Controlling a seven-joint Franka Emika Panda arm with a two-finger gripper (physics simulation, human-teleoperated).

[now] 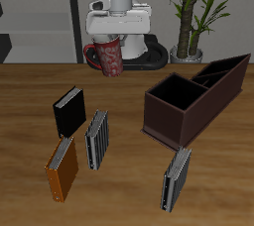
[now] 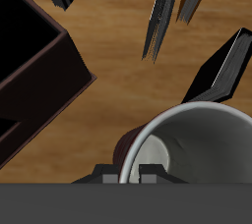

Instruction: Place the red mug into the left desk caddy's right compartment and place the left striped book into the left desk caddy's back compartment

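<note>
step: carrying mug (image 1: 107, 57) to caddy (image 1: 194, 96) | jaws (image 1: 106, 40): clamped on mug rim, mug held aloft above desk, well short of caddy | next: travel over right compartment (image 1: 175, 95), lower, release | striped book (image 1: 178, 178): untouched on desk

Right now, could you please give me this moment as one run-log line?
gripper: shut on red mug, lifted | left desk caddy: mug not in | left striped book: on table

One red mug (image 1: 107, 57), one caddy (image 1: 194, 96), four books (image 1: 96, 139).
</note>
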